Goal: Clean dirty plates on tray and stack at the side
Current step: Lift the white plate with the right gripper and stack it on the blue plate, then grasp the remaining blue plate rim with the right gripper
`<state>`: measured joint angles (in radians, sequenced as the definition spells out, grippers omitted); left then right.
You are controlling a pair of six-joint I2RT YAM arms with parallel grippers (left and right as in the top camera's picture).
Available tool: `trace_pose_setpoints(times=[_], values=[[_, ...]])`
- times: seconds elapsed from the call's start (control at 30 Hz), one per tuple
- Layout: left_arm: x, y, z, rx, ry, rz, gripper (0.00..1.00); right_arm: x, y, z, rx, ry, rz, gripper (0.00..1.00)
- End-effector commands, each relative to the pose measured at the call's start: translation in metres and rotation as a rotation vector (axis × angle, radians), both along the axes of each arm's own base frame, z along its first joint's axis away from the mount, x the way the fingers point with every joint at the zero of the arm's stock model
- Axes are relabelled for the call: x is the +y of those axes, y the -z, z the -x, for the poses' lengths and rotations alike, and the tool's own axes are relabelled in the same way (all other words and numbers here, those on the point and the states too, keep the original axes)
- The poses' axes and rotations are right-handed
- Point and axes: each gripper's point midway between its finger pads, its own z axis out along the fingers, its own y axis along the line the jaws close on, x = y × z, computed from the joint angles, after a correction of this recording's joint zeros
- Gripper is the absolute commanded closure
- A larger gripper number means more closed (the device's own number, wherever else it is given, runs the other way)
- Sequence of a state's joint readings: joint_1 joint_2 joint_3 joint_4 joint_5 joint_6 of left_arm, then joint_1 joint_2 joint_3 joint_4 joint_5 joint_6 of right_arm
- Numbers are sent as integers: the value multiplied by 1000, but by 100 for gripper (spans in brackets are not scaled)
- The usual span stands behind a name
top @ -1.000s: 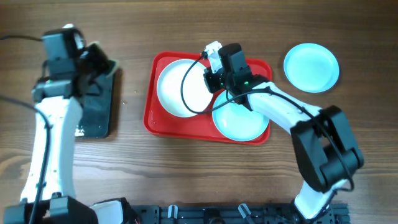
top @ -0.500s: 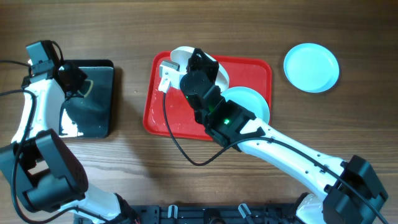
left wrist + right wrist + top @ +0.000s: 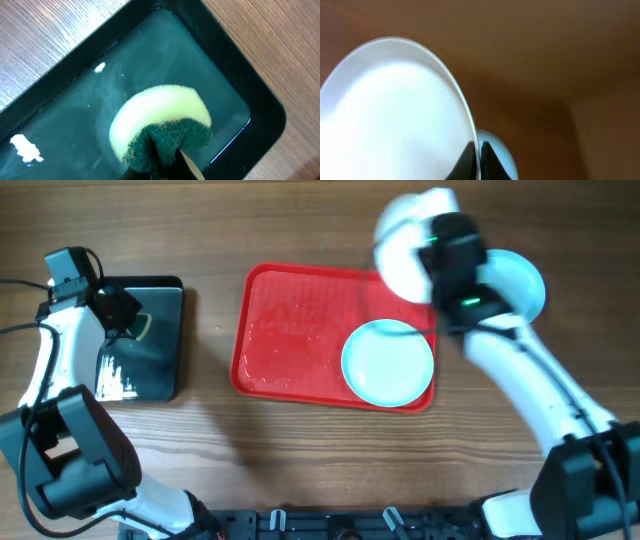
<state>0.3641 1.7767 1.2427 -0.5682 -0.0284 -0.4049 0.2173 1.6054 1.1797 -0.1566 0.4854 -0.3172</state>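
The overhead camera looks straight down on the whole wooden counter (image 3: 300,220), with the arm bases at its near edge. The left wrist camera sits close over the sponge (image 3: 160,120) and black tray (image 3: 260,100) by the left edge. The right wrist camera sits against the white plate (image 3: 395,115) near the far right corner, and the overhead view shows both spots.

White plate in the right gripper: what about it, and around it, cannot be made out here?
- Overhead: the white plate is blurred by motion; whether it is clean is unclear.
- Overhead: the blue plate on the table is partly hidden by the right arm.
- Right wrist: the right gripper is cut off by the bottom edge; the white plate fills the left part of the view.
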Motion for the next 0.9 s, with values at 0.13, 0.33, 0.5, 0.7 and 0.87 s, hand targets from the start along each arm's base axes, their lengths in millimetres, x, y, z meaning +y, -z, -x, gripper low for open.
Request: trace_pose_setpoints(times=[0.13,0.33,0.5,0.7,0.87], values=[[3,3,1,8,-4,-5,96,-180,104,26,96,376,-849,96],[3,3,1,8,-4,-6,96,-201,161,31,168,496,-803,40],[3,3,1,7,-4,-6,96,-88,92,34,265,72,-986,30],[4,3,0,4,-4,-7,96,69,112,63,525,-287,-522,28],[4,3,0,4,-4,-7,96,69,173,100,765,-200,-391,27]])
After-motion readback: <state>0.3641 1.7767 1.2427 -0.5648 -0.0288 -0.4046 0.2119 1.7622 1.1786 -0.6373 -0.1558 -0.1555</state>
